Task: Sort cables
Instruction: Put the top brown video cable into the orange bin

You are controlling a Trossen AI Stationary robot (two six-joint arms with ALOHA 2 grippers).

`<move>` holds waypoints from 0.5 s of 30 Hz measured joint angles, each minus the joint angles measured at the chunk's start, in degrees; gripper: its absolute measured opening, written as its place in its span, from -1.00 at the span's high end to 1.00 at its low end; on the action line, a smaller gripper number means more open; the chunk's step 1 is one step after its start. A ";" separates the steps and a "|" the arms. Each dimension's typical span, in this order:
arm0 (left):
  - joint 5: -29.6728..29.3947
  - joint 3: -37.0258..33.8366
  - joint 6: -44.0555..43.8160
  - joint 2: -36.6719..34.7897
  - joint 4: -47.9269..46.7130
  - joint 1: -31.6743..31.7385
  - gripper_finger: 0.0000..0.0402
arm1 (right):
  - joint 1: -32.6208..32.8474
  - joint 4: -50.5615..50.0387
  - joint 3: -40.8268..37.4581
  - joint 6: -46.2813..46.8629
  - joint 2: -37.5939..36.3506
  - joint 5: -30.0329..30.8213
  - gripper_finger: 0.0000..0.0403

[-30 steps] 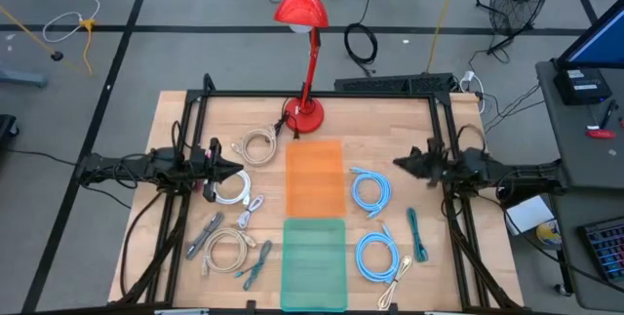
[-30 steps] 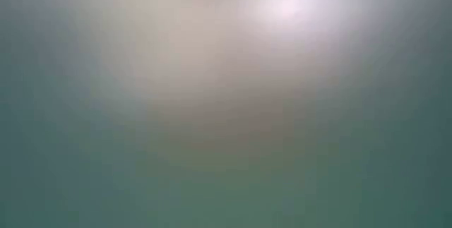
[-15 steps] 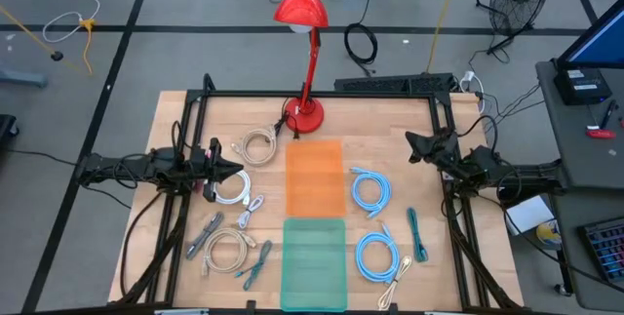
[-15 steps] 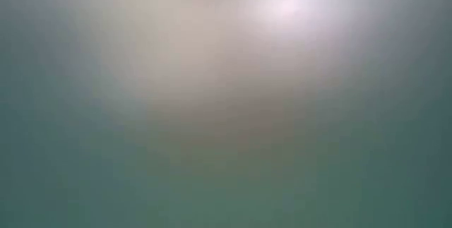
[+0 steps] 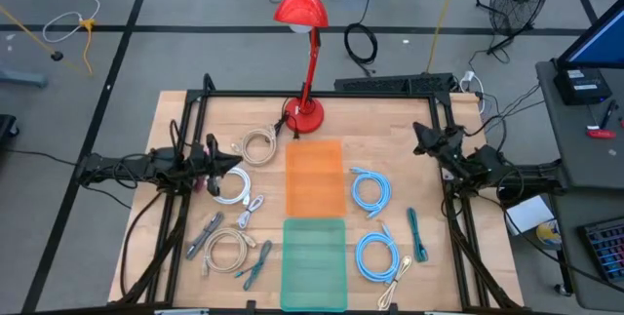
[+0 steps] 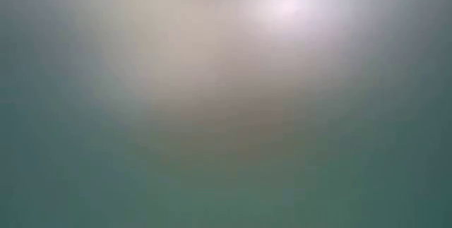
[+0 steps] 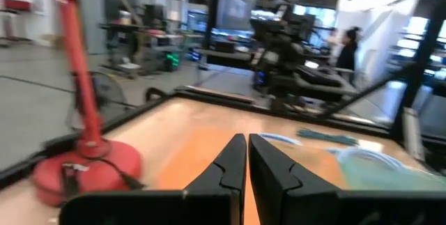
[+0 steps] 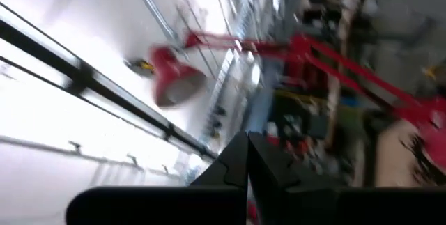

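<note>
A red lamp [image 5: 305, 22] stands at the far edge of the wooden surface [image 5: 390, 139], its base just behind an orange mat [image 5: 314, 176]; a green mat [image 5: 314, 262] lies in front of that one, nearer the front edge. A black cable loop [image 5: 361, 42] and a fan [image 5: 517, 3] sit on the floor beyond.

The cables are spread to both sides of the mats. On the left lie a beige coil [image 5: 257, 146], a white coil [image 5: 232, 189], a second beige coil [image 5: 226, 250] and a grey bundle [image 5: 205, 233]. On the right lie two light-blue coils [image 5: 370, 190] [image 5: 377, 256] and a green bundle [image 5: 417, 234].

The left claw [image 5: 234, 163] hovers between the beige and white coils, fingers pressed together and holding nothing. The right claw [image 5: 421, 137] is near the surface's right rear corner, well apart from the cables, its fingers also pressed together and empty. The low view shows only blur.
</note>
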 joint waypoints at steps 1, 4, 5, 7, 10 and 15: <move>-1.22 0.00 0.12 0.00 0.45 0.00 0.90 | 0.00 3.41 0.00 -2.52 0.02 0.96 1.00; -3.28 0.00 -0.50 0.00 2.19 0.02 0.90 | 0.00 14.00 1.12 -13.88 -0.04 0.98 1.00; -3.32 0.00 -0.85 -0.02 2.70 0.00 0.90 | 0.00 15.13 2.27 -17.09 -0.04 0.50 0.99; -3.32 0.00 -0.85 -0.01 3.37 0.00 0.90 | 0.00 12.86 4.78 -22.52 0.06 -1.93 0.96; -3.32 0.00 -0.87 -0.01 4.92 0.00 0.90 | 0.02 7.21 11.60 -26.76 2.05 -5.64 0.83; -3.45 0.00 -0.92 0.00 7.74 0.00 0.90 | 0.00 4.94 20.79 -28.54 12.95 -9.88 0.50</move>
